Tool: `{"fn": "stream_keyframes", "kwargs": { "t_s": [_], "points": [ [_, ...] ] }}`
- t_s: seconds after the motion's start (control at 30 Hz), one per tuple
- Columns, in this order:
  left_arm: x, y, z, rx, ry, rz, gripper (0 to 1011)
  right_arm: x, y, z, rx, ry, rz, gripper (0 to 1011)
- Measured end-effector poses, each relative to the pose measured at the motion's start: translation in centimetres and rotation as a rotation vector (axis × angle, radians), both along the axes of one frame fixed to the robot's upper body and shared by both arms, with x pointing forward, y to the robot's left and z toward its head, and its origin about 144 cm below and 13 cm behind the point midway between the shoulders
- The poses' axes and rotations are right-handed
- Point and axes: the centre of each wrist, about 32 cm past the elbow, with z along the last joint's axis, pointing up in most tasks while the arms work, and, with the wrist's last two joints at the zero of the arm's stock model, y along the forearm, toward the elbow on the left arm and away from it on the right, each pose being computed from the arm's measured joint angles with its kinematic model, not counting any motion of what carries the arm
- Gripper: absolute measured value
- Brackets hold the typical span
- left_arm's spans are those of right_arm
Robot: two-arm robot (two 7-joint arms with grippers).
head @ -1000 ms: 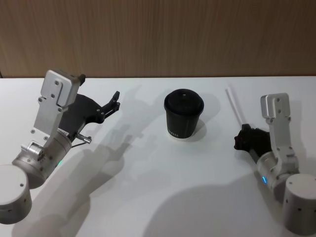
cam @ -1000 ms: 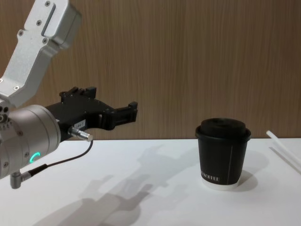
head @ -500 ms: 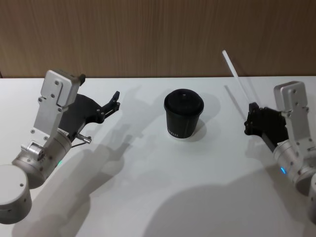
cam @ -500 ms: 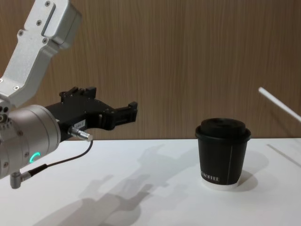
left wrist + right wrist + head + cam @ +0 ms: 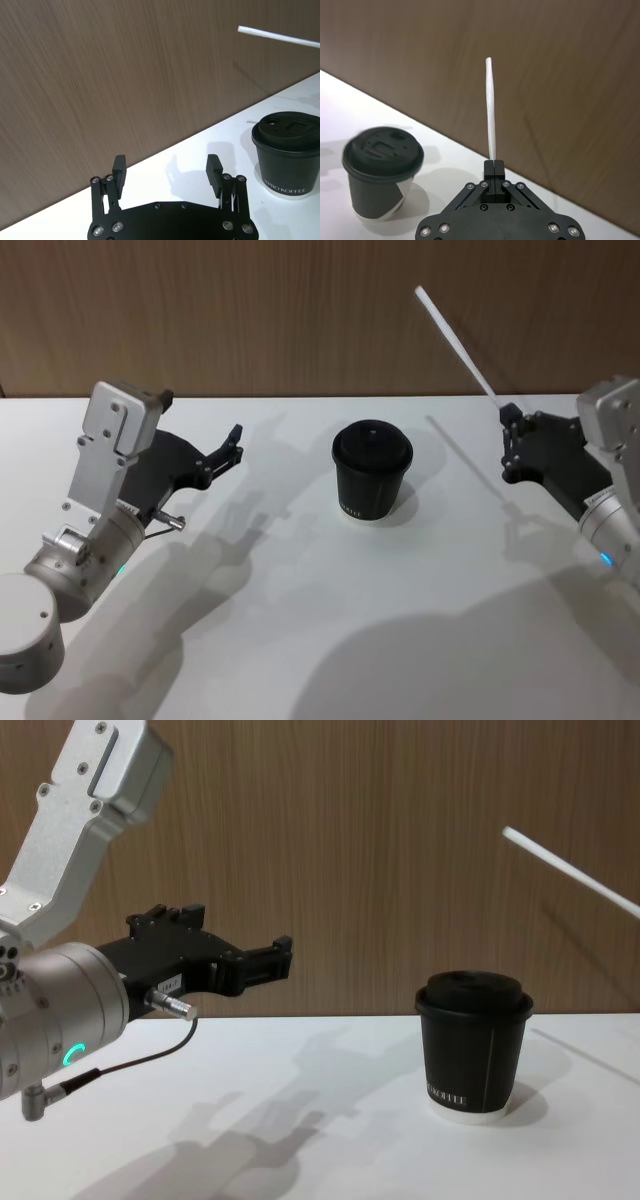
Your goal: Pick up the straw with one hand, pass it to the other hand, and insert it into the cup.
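My right end effector pinched straw at lower end, tilted aloft, right of cup. My left end effector spread, left of cup. Pickup judged done; handover next — bring both together.

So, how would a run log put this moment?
right end effector: shut on straw, aloft; left end effector: open, idle; cup: upright

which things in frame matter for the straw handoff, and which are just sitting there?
In the job:
straw, clamped in the right gripper, up in the air
cup, lid on
left gripper, open, left of the cup

Just there:
white table
wood wall behind
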Motion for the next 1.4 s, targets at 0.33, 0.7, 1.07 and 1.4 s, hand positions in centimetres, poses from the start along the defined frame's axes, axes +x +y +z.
{"fn": "stream_keyframes", "kwargs": {
  "t_s": [0.33, 0.7, 1.07, 1.4],
  "points": [
    [0.0, 0.0, 0.0, 0.000, 0.000, 0.000, 1000, 1.3, -0.1, 2.1, -0.037, -0.067, 0.174, 0],
    [0.0, 0.0, 0.0, 0.000, 0.000, 0.000, 1000, 3.1, 1.0, 3.3, -0.050, -0.097, 0.320, 0],
    [0.0, 0.0, 0.0, 0.000, 0.000, 0.000, 1000, 4.1, 1.5, 4.0, -0.056, -0.109, 0.385, 0],
    [0.2, 0.3, 0.3, -0.033, 0.026, -0.023, 1000, 4.5, 1.8, 4.2, -0.060, -0.115, 0.411, 0]
  ]
}}
